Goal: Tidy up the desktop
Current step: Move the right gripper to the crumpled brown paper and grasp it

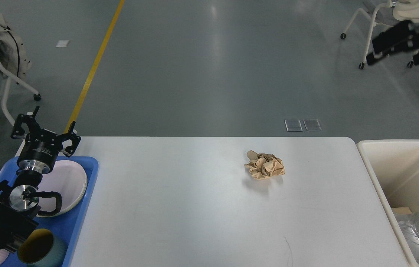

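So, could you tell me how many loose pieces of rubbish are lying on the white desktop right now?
1: a crumpled brown paper ball on the desktop, right of centre toward the far edge, short of the cream bin. Nothing else loose shows on it.

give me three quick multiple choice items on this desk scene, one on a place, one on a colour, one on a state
1. Where does the crumpled paper lie?
A. on the desktop
B. in the tray
C. in the bin

2. What colour is the tray?
A. cream
B. blue
C. red

3. How is the left hand?
A. shut on the paper
B. shut on the plate
C. open, holding nothing

Answers: 1 A, the paper sits on bare white tabletop. 2 B, its rim around the plate is blue. 3 C, its fingers are spread with nothing between them.
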Controlling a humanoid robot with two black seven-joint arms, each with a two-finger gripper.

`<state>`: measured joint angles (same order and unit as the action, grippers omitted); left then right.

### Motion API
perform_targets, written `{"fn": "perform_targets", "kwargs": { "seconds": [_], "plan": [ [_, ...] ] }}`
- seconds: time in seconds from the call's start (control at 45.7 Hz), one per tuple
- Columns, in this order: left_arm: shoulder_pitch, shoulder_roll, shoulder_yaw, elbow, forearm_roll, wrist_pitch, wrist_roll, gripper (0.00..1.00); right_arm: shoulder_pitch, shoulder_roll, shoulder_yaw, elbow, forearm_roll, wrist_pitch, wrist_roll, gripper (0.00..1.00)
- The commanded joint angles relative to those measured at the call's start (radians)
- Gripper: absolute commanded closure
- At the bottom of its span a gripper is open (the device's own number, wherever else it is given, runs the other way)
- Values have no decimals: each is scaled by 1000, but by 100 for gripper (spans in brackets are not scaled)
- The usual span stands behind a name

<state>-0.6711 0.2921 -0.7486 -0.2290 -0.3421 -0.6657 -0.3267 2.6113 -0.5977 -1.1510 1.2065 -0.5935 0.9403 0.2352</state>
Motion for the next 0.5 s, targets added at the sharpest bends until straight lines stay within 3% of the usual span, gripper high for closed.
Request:
{"fn": "perform_targets", "kwargs": {
  "seconds": [0.0,0.088,0.131,0.263,0.307,0.482],
  "plan": [
    [1,-1,0,0,0,0,0,0,0,15,8,33,6,20,10,0],
    [1,-1,0,0,0,0,0,0,-62,22,13,51,35,15,6,0],
    [1,-1,0,0,0,0,0,0,-109,45,13,48,61,-37,0,0],
    [1,-1,0,0,0,0,0,0,-373,153,-1,9,118,-326,-10,0],
    [1,-1,0,0,0,0,0,0,-538,232,-6,-39,171,-457,-14,0],
    [-1,-1,0,0,0,0,0,0,-988,446,-4,-315,380,-659,-77,0]
  ]
}}
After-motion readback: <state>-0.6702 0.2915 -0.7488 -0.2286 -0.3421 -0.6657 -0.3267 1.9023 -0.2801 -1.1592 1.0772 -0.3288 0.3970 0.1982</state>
